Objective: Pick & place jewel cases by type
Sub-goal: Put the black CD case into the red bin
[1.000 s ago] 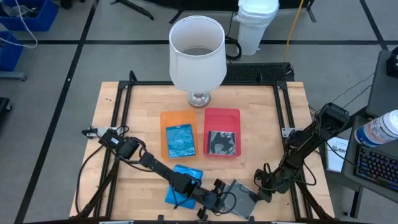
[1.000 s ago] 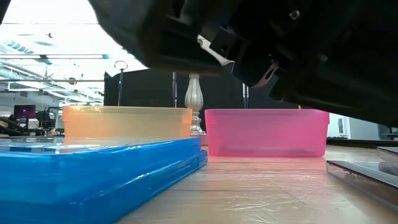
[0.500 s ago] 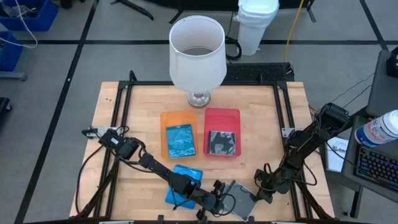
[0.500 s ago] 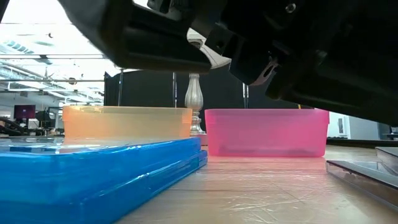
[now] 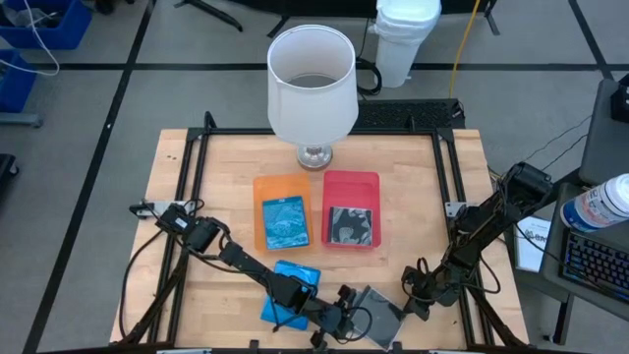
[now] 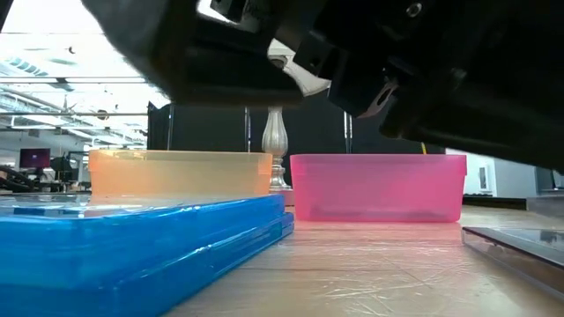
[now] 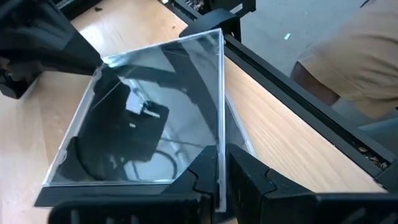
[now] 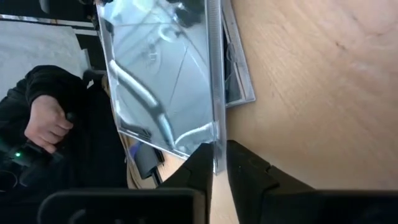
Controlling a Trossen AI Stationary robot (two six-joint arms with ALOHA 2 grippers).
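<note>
A clear, dark-backed jewel case (image 5: 378, 315) is near the table's front edge, between both grippers. My left gripper (image 5: 346, 307) is shut on its left side and my right gripper (image 5: 408, 295) on its right side. Another grey case (image 6: 520, 242) lies flat on the table below it and also shows in the right wrist view (image 8: 239, 68). Blue cases (image 5: 290, 295) lie flat on the table under my left arm. One blue case (image 5: 285, 224) lies in the orange tray (image 5: 261, 187), and a dark case (image 5: 350, 226) lies in the red tray (image 5: 371, 182). My left gripper pinches the clear case's near edge (image 7: 219, 177) between its two fingers, close to a corner, coming level from the table's left. The case stretches away from the fingers, tilted. My right gripper pinches the case's thin edge (image 8: 215, 155) between its two fingers, coming from the table's right. The case stands tilted above the grey case on the table.
A white lamp (image 5: 313, 84) stands at the table's far middle, behind the trays. A black frame rail (image 7: 298, 106) runs along the table's edge. A person's hand (image 8: 46, 124) shows beyond the front edge. Bare wood lies left and right of the trays.
The clear case shows slightly narrower from above than a second ago, its right side drawn a little toward the left. My left gripper stays shut on it, my right gripper has just closed on it, and both have hardly moved.
</note>
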